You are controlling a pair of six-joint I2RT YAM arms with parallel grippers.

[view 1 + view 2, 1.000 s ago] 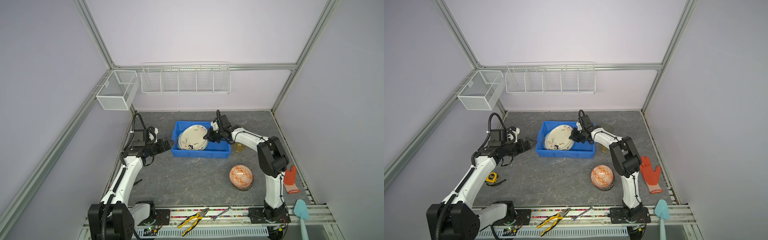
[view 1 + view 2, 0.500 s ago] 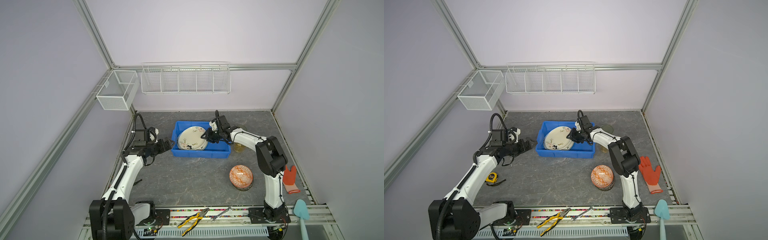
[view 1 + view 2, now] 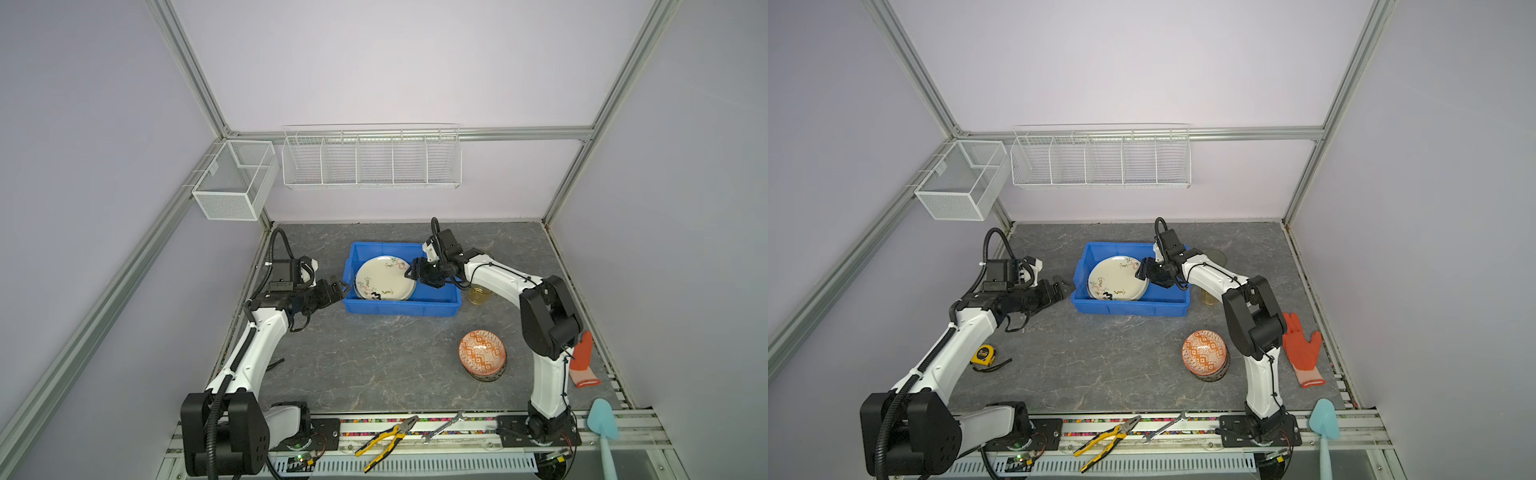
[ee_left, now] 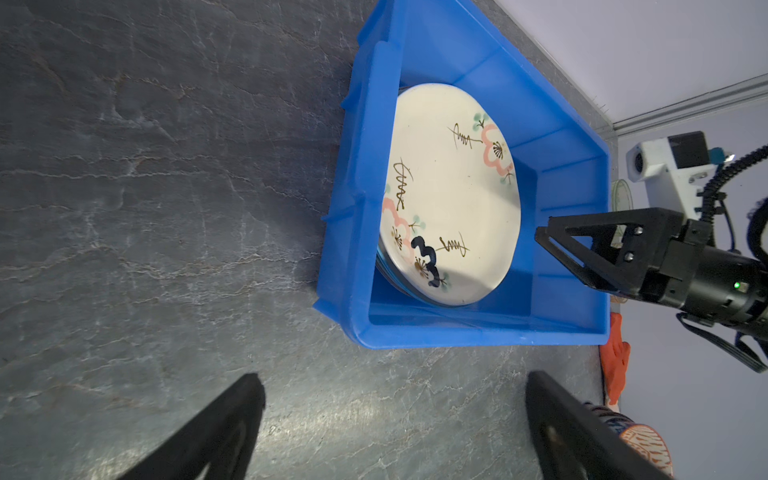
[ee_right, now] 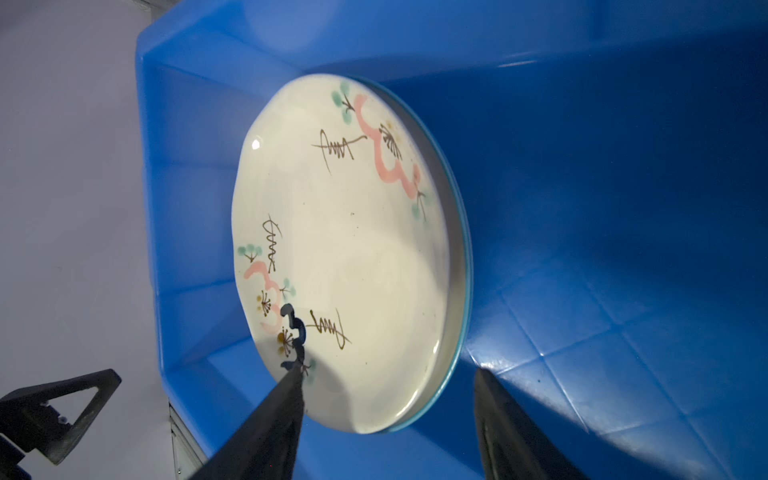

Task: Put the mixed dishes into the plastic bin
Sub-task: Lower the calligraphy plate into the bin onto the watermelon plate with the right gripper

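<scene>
1. We see the right jaws open over the plastic bin (image 3: 401, 308), mid-worktop towards the far edge.
2. The cream plate (image 3: 385, 277) lies inside, ungripped.
3. Left jaws gape, empty, beside the bin.

glossy plastic bin (image 5: 623, 166), glazed plate (image 5: 353, 249)

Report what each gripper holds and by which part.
Nothing. The right gripper stands open by the cream plate in the bin; the left gripper is open, empty.
</scene>
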